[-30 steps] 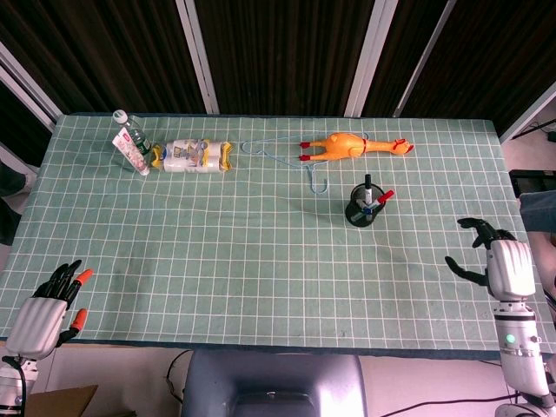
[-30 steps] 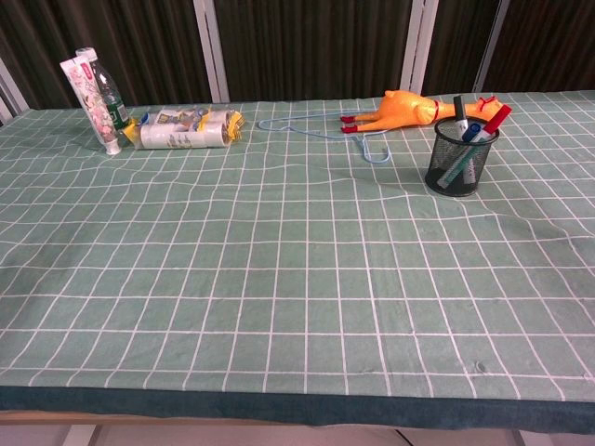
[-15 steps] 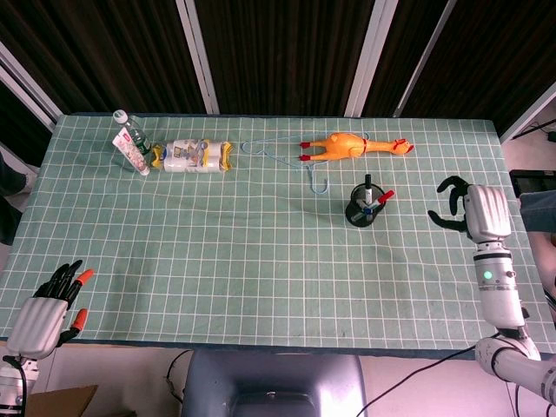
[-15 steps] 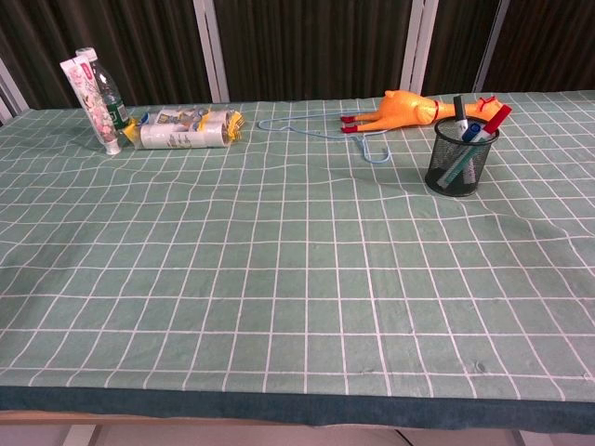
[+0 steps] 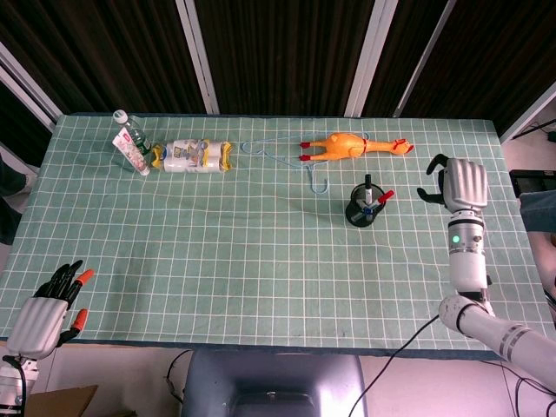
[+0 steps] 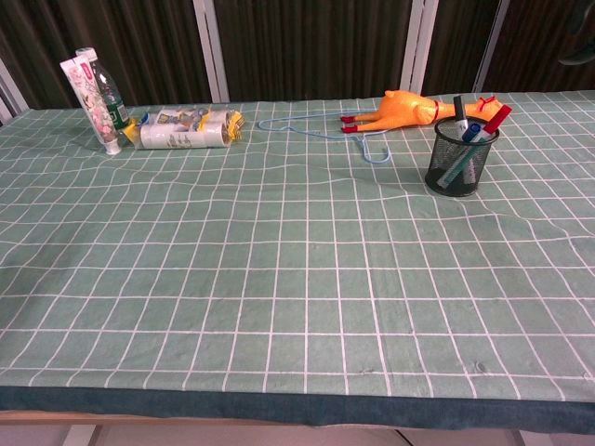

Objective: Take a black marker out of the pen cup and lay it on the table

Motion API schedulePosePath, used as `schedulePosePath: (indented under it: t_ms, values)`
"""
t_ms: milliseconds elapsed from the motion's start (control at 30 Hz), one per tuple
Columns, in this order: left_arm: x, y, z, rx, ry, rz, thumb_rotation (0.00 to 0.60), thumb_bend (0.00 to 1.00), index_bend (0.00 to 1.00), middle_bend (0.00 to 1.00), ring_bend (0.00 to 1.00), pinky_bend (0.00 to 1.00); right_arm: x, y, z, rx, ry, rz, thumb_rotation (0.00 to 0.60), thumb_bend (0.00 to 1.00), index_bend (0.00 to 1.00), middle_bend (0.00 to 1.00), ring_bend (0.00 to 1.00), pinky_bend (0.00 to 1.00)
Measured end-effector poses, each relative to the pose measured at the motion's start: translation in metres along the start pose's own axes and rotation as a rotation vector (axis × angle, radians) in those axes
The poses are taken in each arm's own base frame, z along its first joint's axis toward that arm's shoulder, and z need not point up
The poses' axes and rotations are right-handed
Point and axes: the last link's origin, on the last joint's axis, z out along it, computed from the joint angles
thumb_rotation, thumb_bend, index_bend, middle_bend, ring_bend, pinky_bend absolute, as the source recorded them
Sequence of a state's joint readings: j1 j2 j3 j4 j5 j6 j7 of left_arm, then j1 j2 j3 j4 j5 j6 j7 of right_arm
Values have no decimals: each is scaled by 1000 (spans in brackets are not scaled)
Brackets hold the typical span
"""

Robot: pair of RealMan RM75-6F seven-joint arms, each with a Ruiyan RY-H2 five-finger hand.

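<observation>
A black mesh pen cup (image 5: 362,212) (image 6: 460,167) stands upright on the right half of the green gridded table. Out of it stick a black marker (image 5: 368,183) (image 6: 458,106), a red marker (image 5: 385,196) (image 6: 497,119) and a blue pen (image 6: 471,133). My right hand (image 5: 457,182) hovers to the right of the cup, about level with it, fingers apart and curved, holding nothing. My left hand (image 5: 47,310) hovers at the near left corner of the table, fingers stretched out and empty. The chest view shows only a dark sliver at its top right edge.
A yellow rubber chicken (image 5: 352,145) and a light blue wire hanger (image 5: 295,158) lie behind the cup. At the far left stand a toothpaste tube (image 5: 132,153) and a bottle (image 5: 129,128), beside a wrapped packet (image 5: 191,156). The table's right edge (image 5: 517,187) runs close to my right hand.
My right hand has travelled from the near right edge away from me and slightly inward, ending beside the pen cup. The left hand and the cup have not moved.
</observation>
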State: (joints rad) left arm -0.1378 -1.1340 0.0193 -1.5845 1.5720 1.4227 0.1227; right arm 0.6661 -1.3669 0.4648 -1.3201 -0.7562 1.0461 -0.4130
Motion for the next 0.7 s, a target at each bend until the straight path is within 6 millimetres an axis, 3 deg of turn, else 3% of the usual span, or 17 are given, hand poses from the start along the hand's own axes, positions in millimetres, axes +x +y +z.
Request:
schedulePosePath:
  t_ms: [333,700]
  values:
    - [0,-3,2,9,-7,-13,600,455,156,16,19,292,-28,-35,30,-25,-58,19,600,413,641,1000,1000,1000]
    - [0,-4,3,4,-14,-19,600,455,165,16,20,292,-51,-65,43,-50,-124,14,600,413,639,1000,1000,1000]
